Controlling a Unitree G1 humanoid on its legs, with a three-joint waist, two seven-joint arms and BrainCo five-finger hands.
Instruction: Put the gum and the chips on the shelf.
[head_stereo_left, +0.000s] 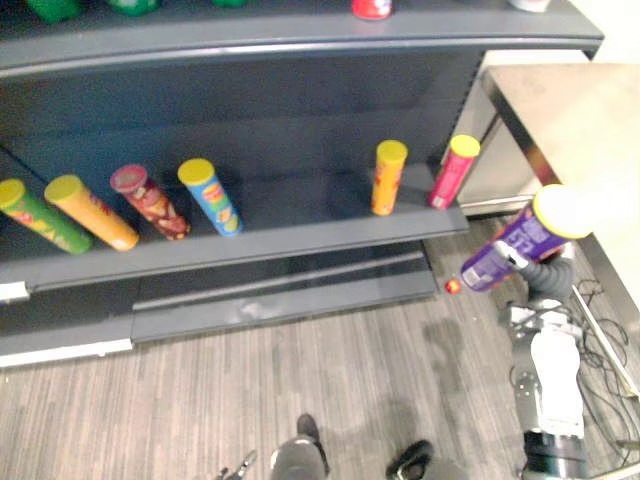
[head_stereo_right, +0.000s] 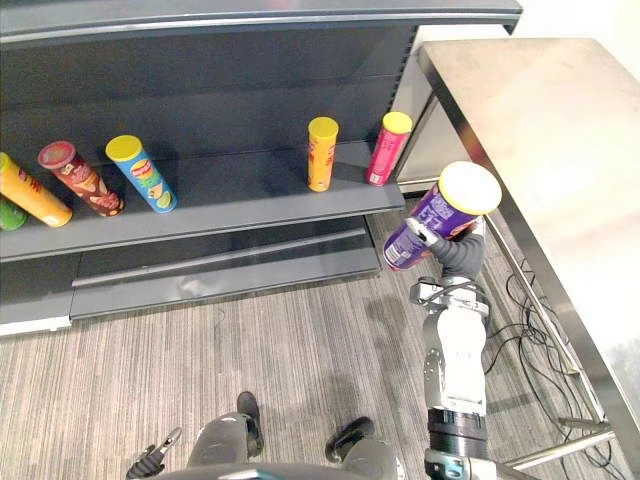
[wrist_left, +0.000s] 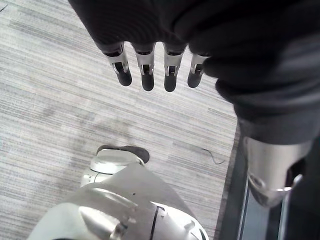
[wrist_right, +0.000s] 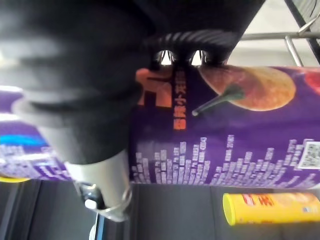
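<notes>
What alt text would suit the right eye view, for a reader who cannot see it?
The right hand holds a purple can, tilted lid up, over the floor near the right end of the shelf. A yellow can and a pink can stand on that shelf.
</notes>
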